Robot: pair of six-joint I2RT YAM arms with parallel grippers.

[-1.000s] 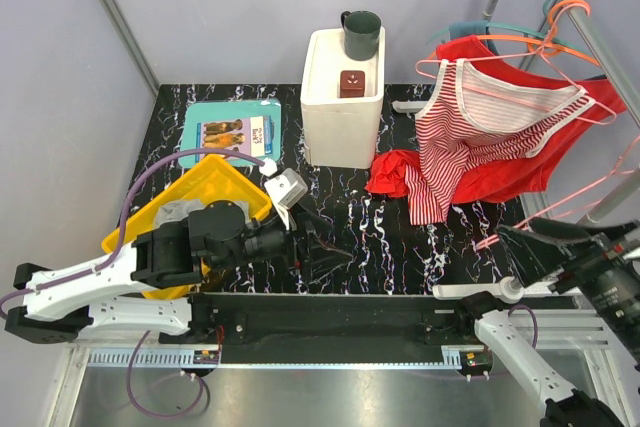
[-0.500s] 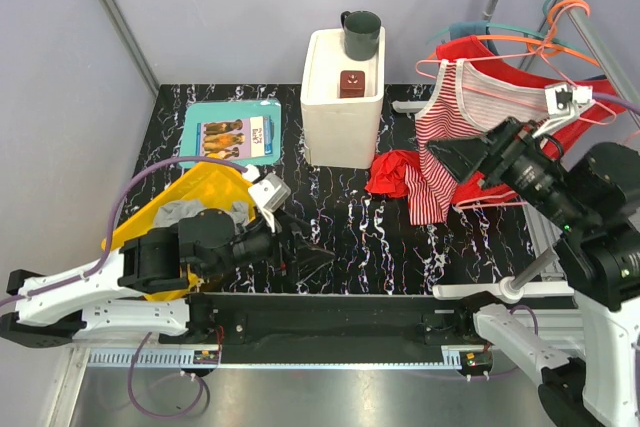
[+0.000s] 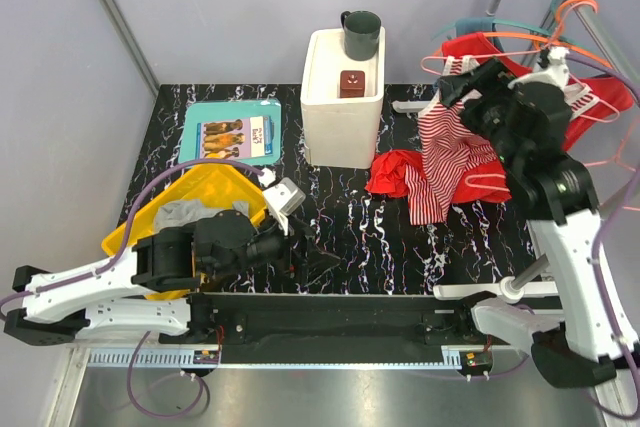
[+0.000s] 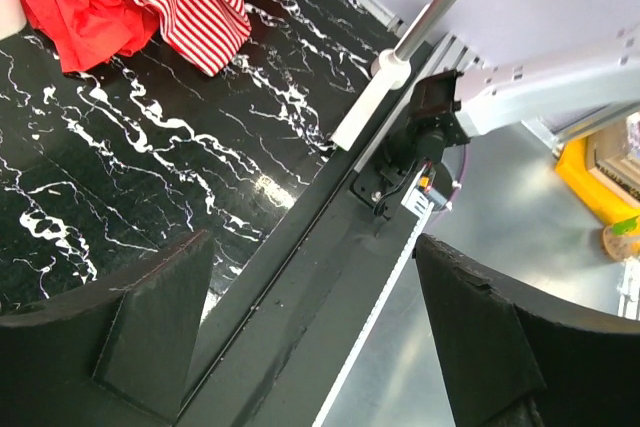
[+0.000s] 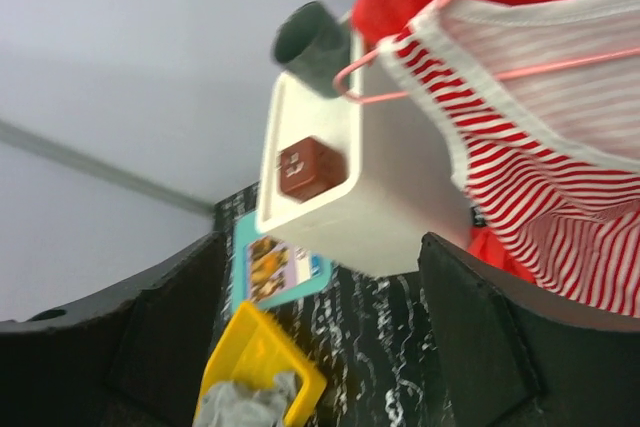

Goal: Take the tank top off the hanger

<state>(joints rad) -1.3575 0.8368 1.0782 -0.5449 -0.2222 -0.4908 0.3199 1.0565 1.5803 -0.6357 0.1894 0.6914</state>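
Note:
The red-and-white striped tank top [image 3: 445, 162] hangs on a pink wire hanger [image 3: 520, 42] from the rack at the back right, its hem on the table. My right gripper [image 3: 458, 87] is raised at the top's left shoulder. In the right wrist view it [image 5: 320, 337] is open with nothing between its fingers, and the tank top [image 5: 560, 147] and hanger [image 5: 400, 62] lie just up and to the right. My left gripper [image 3: 322, 259] is raised over the table's front edge. It [image 4: 310, 337] is open and empty, far from the striped hem [image 4: 200, 7].
A red garment [image 3: 600, 97] hangs behind the tank top and a red cloth [image 3: 393, 172] lies on the table. A white box [image 3: 342, 107] holds a dark mug [image 3: 361, 35] and a brown block [image 3: 351, 83]. A teal book [image 3: 232, 133] and a yellow bin [image 3: 215, 187] are at the left.
My right arm has swung up from the front right corner to the tank top's left shoulder at the back. The left gripper has shifted slightly along the front edge.

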